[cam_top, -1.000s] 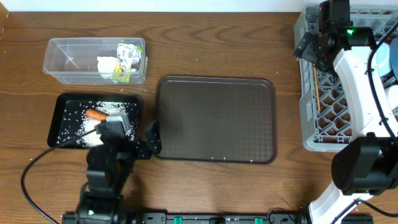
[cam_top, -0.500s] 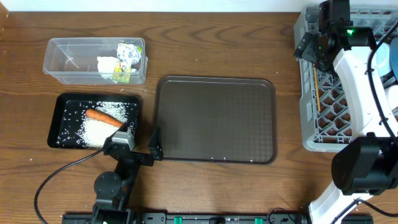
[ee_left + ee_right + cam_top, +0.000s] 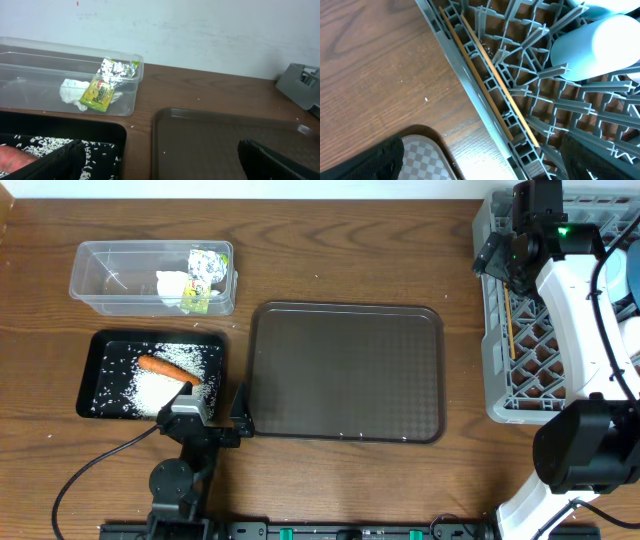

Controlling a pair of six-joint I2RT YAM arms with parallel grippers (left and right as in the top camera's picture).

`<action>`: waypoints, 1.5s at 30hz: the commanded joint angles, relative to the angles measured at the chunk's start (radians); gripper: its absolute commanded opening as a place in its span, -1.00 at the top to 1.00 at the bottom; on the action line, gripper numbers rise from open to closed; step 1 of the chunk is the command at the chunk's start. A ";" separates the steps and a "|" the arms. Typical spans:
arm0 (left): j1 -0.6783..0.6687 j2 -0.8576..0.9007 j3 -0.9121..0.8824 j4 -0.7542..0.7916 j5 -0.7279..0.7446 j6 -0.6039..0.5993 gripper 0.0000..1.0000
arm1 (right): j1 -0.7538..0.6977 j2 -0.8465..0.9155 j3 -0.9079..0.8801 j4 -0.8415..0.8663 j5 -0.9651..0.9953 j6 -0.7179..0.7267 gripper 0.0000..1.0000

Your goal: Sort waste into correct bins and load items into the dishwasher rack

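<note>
The clear tub (image 3: 150,278) holds the crumpled wrapper (image 3: 207,268) (image 3: 107,82) and white tissue (image 3: 172,283) (image 3: 70,92). The black tray (image 3: 100,375) holds rice (image 3: 158,388) and the carrot (image 3: 168,368). My left gripper (image 3: 213,412) (image 3: 160,167) stands open and empty at the table's front. It straddles the gap between the black tray and the brown tray. My right gripper (image 3: 500,255) (image 3: 480,165) is open over the left wall of the dishwasher rack (image 3: 498,380). The chopsticks (image 3: 510,320) (image 3: 490,75) lie in the rack along that wall. A light-blue bowl (image 3: 600,45) rests among the rack's tines.
The large brown serving tray (image 3: 345,370) (image 3: 225,140) fills the middle of the table, with nothing on it. The rack's grey corner (image 3: 302,87) shows far right in the left wrist view. The brown tray's corner (image 3: 420,155) lies to the left of my right gripper.
My left arm has drawn back from over the black tray's near right corner toward the table's front edge, uncovering the carrot and rice. The right arm has not moved.
</note>
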 commanded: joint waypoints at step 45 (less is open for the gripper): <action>0.006 -0.006 -0.010 -0.045 0.003 0.017 -1.00 | -0.006 0.006 0.000 -0.001 0.022 -0.028 -0.98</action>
